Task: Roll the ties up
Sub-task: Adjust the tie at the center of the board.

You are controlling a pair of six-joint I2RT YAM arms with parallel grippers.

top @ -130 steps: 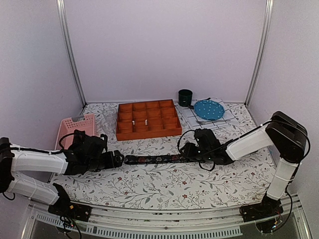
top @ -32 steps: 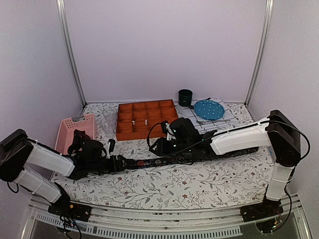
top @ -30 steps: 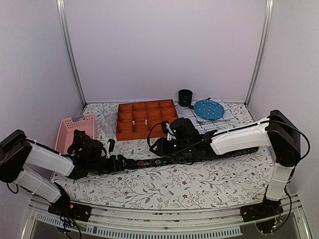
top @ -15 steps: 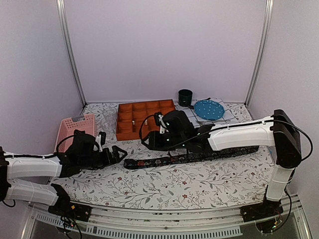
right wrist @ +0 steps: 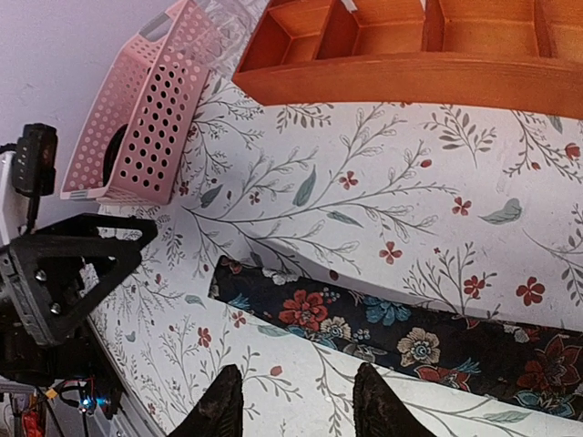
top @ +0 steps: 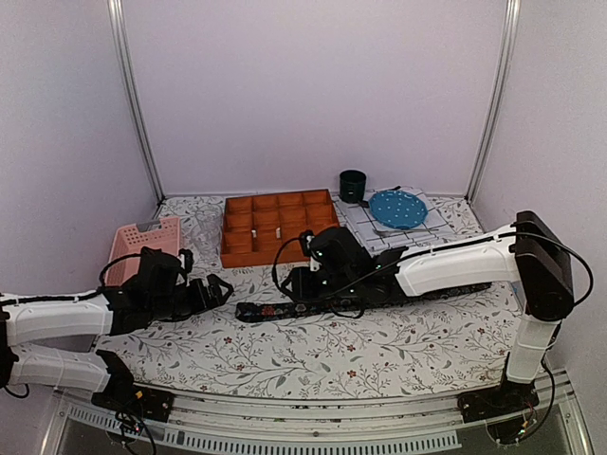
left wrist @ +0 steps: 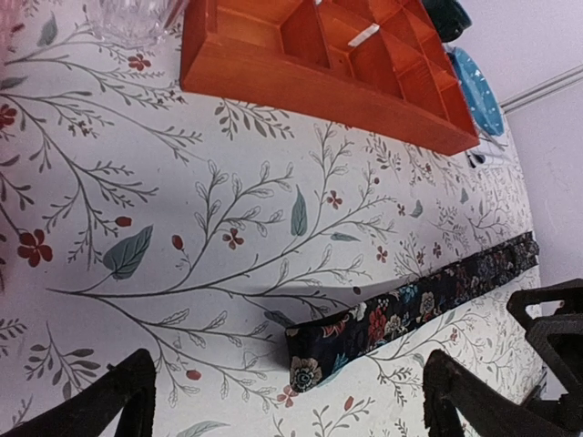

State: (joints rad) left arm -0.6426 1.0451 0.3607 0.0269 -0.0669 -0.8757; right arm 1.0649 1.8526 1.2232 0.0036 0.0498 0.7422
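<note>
Both arms wear smooth white shells on their long links, the left arm [top: 57, 318] and the right arm [top: 455, 265] alike, with bulky black housings at the joints. Thin black cables [top: 566, 248] hang off the right one. Each has a black base [top: 495, 403]. The left gripper [top: 214, 289] is matte black, its fingers [right wrist: 35, 273] triangular and studded with small silver screws. The right gripper [top: 299, 284] has dark triangular fingers [right wrist: 221, 407]. There are possibly tiny coloured wires by the left base.
</note>
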